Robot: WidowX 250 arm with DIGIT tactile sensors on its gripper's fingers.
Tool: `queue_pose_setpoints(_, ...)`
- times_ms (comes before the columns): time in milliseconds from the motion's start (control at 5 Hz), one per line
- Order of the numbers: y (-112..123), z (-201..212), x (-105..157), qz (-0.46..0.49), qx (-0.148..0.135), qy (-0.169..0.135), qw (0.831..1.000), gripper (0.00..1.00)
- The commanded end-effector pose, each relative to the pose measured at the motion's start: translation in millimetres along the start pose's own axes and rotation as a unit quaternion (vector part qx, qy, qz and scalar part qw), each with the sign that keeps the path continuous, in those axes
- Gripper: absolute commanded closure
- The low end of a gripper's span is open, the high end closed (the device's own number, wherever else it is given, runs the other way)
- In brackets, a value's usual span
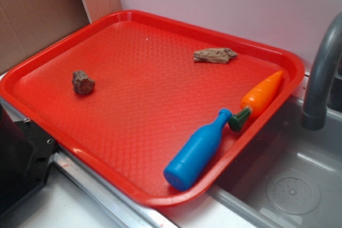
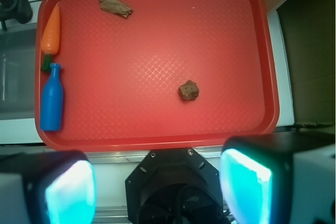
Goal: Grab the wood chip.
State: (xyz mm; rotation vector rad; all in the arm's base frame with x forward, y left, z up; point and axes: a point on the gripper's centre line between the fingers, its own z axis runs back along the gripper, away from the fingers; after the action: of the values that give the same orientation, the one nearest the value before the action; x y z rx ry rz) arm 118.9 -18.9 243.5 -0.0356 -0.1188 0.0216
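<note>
Currently: gripper jaws spread wide, holding nothing, hanging off the red tray's near rim | wood chip far ahead, up-left of jaws, at far rim | brown rock just ahead | blue bottle, carrot far left

Both views are evenly and brightly lit from above, and only short, soft shadows are cast beside the objects on the tray. A pale sheen is seen across the tray's middle in the wrist view. The fingers are rendered blurred at that view's bottom edge, glowing cyan.
</note>
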Motion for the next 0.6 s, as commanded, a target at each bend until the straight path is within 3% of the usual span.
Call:
queue_pose_setpoints(0, 0, 0, 0, 0.000, 0.000, 0.000, 1.000, 0.00)
queue_pose_setpoints(200, 9, -44, 45, -0.065, -0.046, 0.016, 0.997, 0.00)
queue_pose_setpoints(400, -1, -71, 94, -0.114, -0.020, -0.001, 0.993, 0.00)
